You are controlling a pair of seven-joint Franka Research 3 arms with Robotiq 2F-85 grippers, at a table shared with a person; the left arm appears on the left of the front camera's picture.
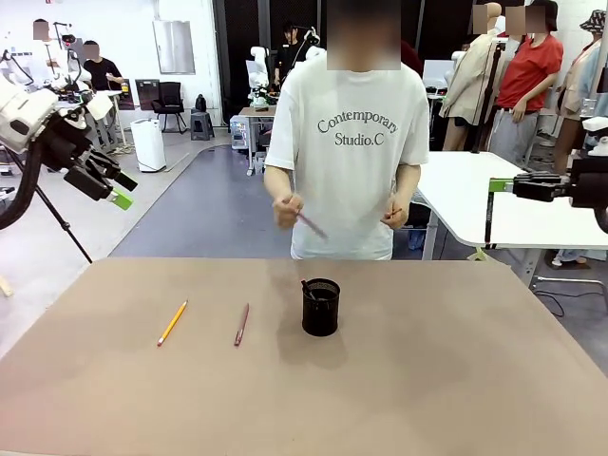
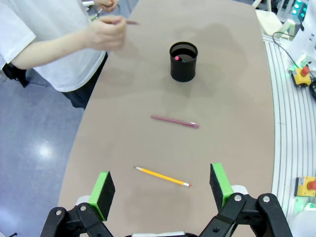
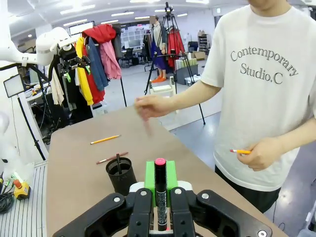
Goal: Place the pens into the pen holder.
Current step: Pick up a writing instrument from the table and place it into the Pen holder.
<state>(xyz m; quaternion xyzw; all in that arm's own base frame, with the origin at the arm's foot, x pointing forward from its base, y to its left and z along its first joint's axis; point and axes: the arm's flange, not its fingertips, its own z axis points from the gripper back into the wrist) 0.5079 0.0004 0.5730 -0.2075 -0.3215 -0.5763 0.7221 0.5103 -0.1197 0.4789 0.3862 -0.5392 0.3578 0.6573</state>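
pink-capped pen (image 3: 159,162) is clamped in the right end effector (image 3: 159,177), left end effector (image 2: 163,186) is spread wide; pen holder (image 3: 122,177), well apart, could easily be missed.

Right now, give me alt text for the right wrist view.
The right gripper is shut on a dark pen with a pink end. Beyond it, the black pen holder stands on the brown table, a yellow pencil and a reddish pen lie farther off, and a person holds another pencil.
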